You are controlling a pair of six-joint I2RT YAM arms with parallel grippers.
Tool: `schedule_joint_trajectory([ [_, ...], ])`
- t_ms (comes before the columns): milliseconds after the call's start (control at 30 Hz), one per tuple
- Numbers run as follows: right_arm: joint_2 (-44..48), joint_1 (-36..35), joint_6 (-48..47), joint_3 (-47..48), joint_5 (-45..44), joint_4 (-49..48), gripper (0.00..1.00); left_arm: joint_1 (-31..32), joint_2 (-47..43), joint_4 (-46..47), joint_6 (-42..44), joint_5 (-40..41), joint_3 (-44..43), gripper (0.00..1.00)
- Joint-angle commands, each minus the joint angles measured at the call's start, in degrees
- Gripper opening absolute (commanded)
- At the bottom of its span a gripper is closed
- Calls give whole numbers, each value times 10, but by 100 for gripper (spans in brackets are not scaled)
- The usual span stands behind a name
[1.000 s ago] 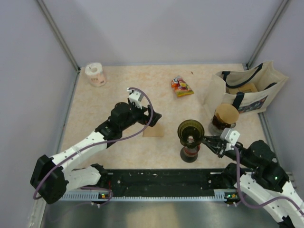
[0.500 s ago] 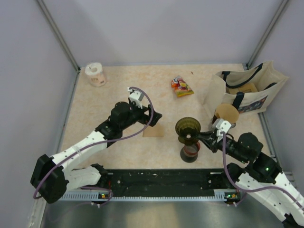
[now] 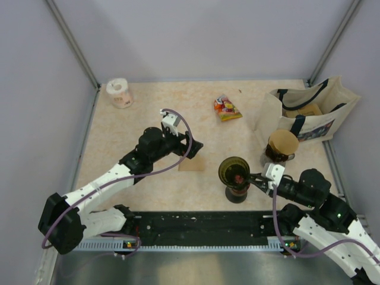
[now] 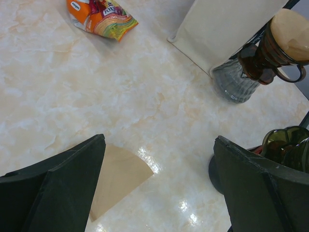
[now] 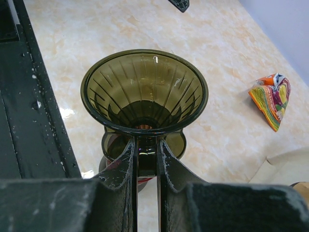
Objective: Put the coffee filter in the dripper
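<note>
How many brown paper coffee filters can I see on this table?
2. The first filter lies flat on the table near the left gripper. The second filter sits in the brown cone on the glass cup beside the bag. More may hide in the bag.

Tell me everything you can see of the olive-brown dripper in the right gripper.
The translucent olive-brown funnel-shaped dripper looks like tinted glass or plastic, with ribs running down its inner wall to a small hole and a round flange under the cone. It is upright, mouth up, and empty: no filter inside. The right gripper is shut on its thin side handle. It is over the black cup with a red rim; whether it rests on that cup or hangs just above, I cannot tell.
</note>
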State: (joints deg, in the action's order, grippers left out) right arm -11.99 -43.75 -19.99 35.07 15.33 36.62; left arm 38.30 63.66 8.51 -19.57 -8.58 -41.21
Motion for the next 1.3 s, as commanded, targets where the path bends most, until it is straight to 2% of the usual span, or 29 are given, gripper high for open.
schedule_joint_trajectory([
  [0, 7, 1, -18, 17, 9, -23, 0, -1, 1, 13, 7, -7, -20, 99],
  [467, 25, 1, 7, -14, -34, -45, 0, -2, 22, 14, 10, -9, -31, 99],
  [900, 24, 0, 9, -16, -34, -46, 14, -2, 40, 6, 13, -6, -49, 99],
  [1067, 30, 1, 11, -18, -39, -47, 23, -2, 40, 5, 15, -3, -53, 99],
  [1267, 32, 1, 12, -21, -39, -49, 25, -2, 44, -2, 16, 2, -60, 99],
])
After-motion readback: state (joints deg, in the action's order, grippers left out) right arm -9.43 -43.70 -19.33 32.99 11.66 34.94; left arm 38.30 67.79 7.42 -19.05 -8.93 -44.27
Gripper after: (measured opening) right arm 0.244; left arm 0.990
